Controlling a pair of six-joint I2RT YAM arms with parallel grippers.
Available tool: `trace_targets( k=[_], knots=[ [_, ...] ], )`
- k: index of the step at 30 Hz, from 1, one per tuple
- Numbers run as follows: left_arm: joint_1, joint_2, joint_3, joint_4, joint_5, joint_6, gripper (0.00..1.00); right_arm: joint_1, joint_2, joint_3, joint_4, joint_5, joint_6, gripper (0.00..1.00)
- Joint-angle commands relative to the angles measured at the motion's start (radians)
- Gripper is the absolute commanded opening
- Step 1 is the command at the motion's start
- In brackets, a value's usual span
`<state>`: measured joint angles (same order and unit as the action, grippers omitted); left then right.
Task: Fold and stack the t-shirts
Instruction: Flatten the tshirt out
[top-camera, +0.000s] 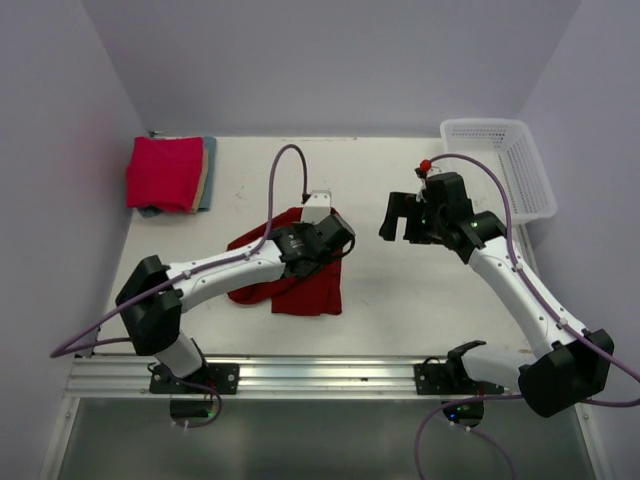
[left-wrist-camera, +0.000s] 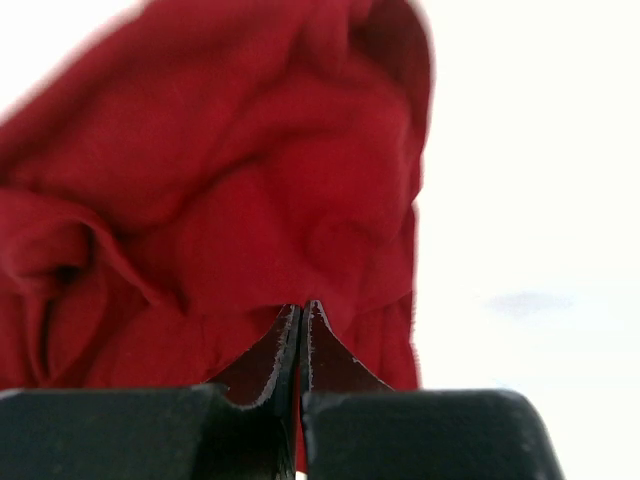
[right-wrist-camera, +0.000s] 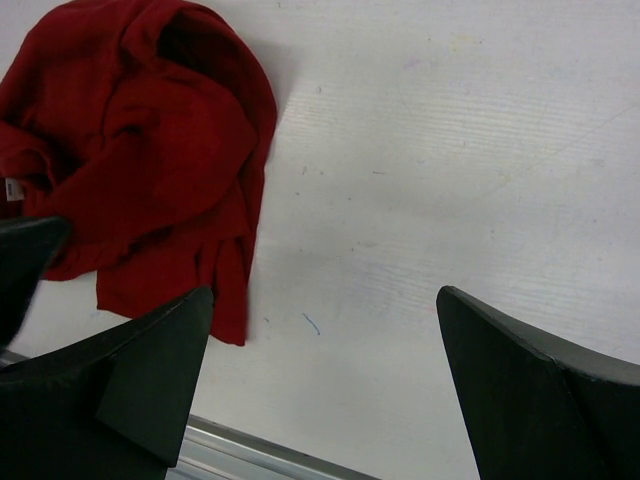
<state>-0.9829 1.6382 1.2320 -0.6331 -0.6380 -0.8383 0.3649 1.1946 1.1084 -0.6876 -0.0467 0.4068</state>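
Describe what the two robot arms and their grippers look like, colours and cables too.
Both the left arm and the right arm have white links joined by chunky black joints. A thin purple cable loops along each. The left gripper has dark, wedge-shaped fingers tapering to points. The right gripper has the same black, pointed fingers.

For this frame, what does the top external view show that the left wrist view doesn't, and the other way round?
Only top external: the pinkish-red t-shirt folded on the blue-grey t-shirt at the far left corner of the table, the white basket at far right, and the right hand open above bare table. Only left wrist: the left hand with fingers pressed together, a sliver of red in the seam, so it seems shut on cloth. Both: the dark crimson t-shirt, rumpled and unfolded.
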Motion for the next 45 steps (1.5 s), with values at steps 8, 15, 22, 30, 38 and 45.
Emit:
trace_targets(
  k=[8, 15, 22, 30, 38, 45],
  knots=[
    [0.009, -0.193, 0.230, -0.135, -0.195, 0.082, 0.00, -0.006, 0.008, -0.084, 0.085, -0.205, 0.033, 0.98],
    [0.065, -0.228, 0.256, -0.157, -0.209, 0.103, 0.00, 0.026, 0.031, -0.188, 0.192, -0.392, 0.086, 0.98],
    [0.128, -0.284, 0.307, -0.155, -0.233, 0.163, 0.00, 0.101, 0.060, -0.268, 0.275, -0.426, 0.136, 0.87],
    [0.158, -0.308, 0.340, -0.163, -0.242, 0.189, 0.00, 0.127, 0.132, -0.334, 0.345, -0.409, 0.147, 0.75],
    [0.170, -0.327, 0.362, -0.155, -0.249, 0.206, 0.00, 0.206, 0.247, -0.367, 0.433, -0.409, 0.181, 0.61],
    [0.174, -0.336, 0.353, -0.151, -0.244, 0.206, 0.00, 0.246, 0.321, -0.355, 0.484, -0.403, 0.208, 0.58]
  ],
)
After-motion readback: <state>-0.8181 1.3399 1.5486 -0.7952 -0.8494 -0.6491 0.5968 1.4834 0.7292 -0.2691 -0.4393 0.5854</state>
